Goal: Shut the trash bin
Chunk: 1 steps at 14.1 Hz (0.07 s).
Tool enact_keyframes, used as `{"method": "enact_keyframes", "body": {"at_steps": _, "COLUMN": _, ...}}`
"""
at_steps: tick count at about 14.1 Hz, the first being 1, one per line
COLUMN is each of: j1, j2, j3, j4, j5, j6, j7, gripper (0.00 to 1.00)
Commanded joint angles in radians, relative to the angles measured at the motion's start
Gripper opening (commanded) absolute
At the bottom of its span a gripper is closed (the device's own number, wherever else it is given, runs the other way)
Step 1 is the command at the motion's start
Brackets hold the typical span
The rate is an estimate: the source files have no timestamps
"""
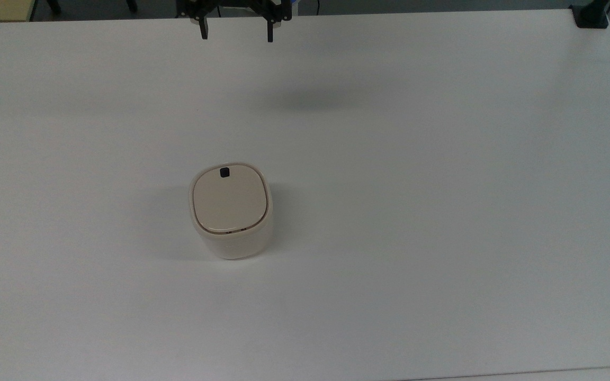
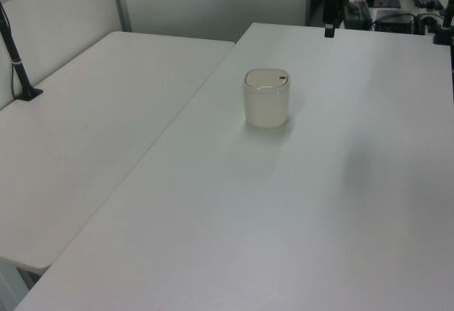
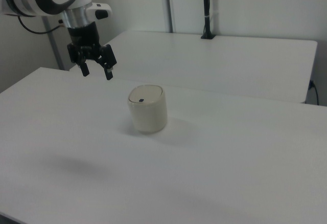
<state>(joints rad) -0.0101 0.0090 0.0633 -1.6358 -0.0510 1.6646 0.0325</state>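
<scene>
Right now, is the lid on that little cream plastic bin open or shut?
Shut. The flat beige lid lies flush inside the rim of the cream rounded-square plastic bin, its black square button facing up.
</scene>
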Motion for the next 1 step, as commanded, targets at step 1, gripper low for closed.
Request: {"method": "enact_keyframes", "body": {"at_steps": 1, "j1": 0.013, "j2": -0.027, "j3": -0.01, "j4": -0.013, "j5": -0.009, "j6": -0.034, "j7": 0.023, "gripper": 1.0}}
